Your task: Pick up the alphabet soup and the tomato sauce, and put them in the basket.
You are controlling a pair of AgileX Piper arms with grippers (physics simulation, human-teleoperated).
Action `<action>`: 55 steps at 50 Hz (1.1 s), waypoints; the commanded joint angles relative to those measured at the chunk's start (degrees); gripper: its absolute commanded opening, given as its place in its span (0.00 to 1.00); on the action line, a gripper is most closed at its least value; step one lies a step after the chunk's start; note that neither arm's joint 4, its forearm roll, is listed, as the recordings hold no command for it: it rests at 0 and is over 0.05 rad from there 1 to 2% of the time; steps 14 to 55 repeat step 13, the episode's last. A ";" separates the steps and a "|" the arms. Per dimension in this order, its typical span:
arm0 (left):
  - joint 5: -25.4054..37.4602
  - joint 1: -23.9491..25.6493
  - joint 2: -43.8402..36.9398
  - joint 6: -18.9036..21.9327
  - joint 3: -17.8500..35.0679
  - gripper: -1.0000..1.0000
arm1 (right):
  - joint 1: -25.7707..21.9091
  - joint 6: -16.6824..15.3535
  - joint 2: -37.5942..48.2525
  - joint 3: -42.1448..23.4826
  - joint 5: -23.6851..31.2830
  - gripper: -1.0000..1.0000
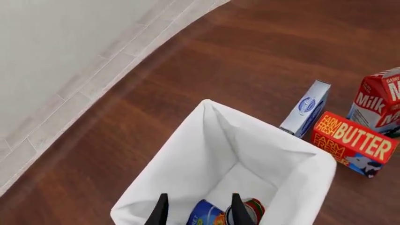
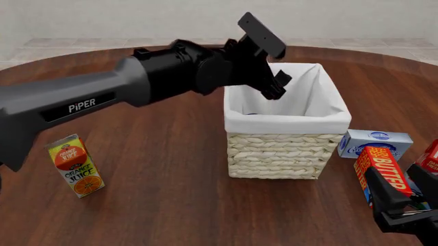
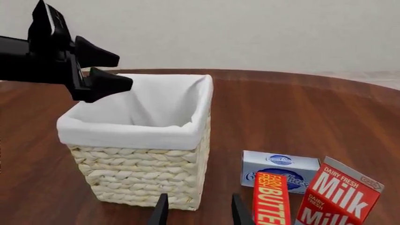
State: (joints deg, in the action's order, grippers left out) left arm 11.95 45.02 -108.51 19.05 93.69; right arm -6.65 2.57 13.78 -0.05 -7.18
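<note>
Two cans already lie at the bottom of the basket (image 1: 284, 161): through the left wrist camera the alphabet soup (image 1: 205, 213), blue with an orange patch, shows between the fingertips of the left gripper (image 1: 197, 209), and the tomato sauce (image 1: 251, 209), red with a green band, sits touching or just beside it against the white lining. The left gripper hangs above the basket's opening with its fingers spread and nothing between them. The right gripper (image 3: 197, 209) rests low near the basket's wicker wall, also parted and empty, beside the butter box (image 3: 271, 199), the cream cheese box (image 3: 279, 168) and the milk carton (image 3: 334, 197). An orange juice carton (image 2: 74, 165) stands well apart on the wooden table (image 2: 171, 174). Judged from their look, both cans are rigid, fairly heavy for their size and smooth-sided, so they would slip under a weak pinch; the safest hold is across the round body at mid-height, fingers square to the label. The basket is light and its cloth lining soft, so a nudge could shift it.
</note>
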 commanded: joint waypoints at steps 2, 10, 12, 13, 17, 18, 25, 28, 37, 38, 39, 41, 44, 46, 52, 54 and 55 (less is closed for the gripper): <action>0.45 0.39 2.10 0.40 -0.26 1.00 | -0.20 -0.15 -0.36 0.00 0.18 1.00; 0.57 0.28 2.44 0.49 -0.19 1.00 | -0.38 -0.21 -0.38 0.00 0.20 1.00; 0.90 0.24 2.41 0.62 0.32 1.00 | -0.48 -0.21 -0.41 0.00 0.21 1.00; 1.04 0.28 2.45 0.66 0.46 1.00 | -0.53 -0.17 -0.39 0.00 0.20 1.00; 1.04 0.28 2.45 0.66 0.46 1.00 | -0.53 -0.17 -0.39 0.00 0.20 1.00; 1.04 0.28 2.45 0.66 0.46 1.00 | -0.53 -0.17 -0.39 0.00 0.20 1.00; 1.04 0.28 2.45 0.66 0.46 1.00 | -0.53 -0.17 -0.39 0.00 0.20 1.00; 1.04 0.28 2.45 0.66 0.46 1.00 | -0.53 -0.17 -0.39 0.00 0.20 1.00; 1.04 0.28 2.45 0.66 0.46 1.00 | -0.53 -0.17 -0.39 0.00 0.20 1.00; 1.04 0.28 2.45 0.66 0.46 1.00 | -0.53 -0.17 -0.39 0.00 0.20 1.00; 1.04 0.28 2.45 0.66 0.46 1.00 | -0.53 -0.17 -0.39 0.00 0.20 1.00; 1.04 0.28 2.45 0.66 0.46 1.00 | -0.53 -0.17 -0.39 0.00 0.20 1.00; 1.04 0.28 2.45 0.66 0.46 1.00 | -0.53 -0.17 -0.39 0.00 0.20 1.00; 1.04 0.28 2.45 0.66 0.46 1.00 | -0.53 -0.17 -0.39 0.00 0.20 1.00; 1.04 0.28 2.45 0.66 0.46 1.00 | -0.53 -0.17 -0.39 0.00 0.20 1.00; 1.04 0.28 2.45 0.66 0.46 1.00 | -0.53 -0.17 -0.39 0.00 0.20 1.00; 1.04 0.28 2.45 0.66 0.46 1.00 | -0.53 -0.17 -0.39 0.00 0.20 1.00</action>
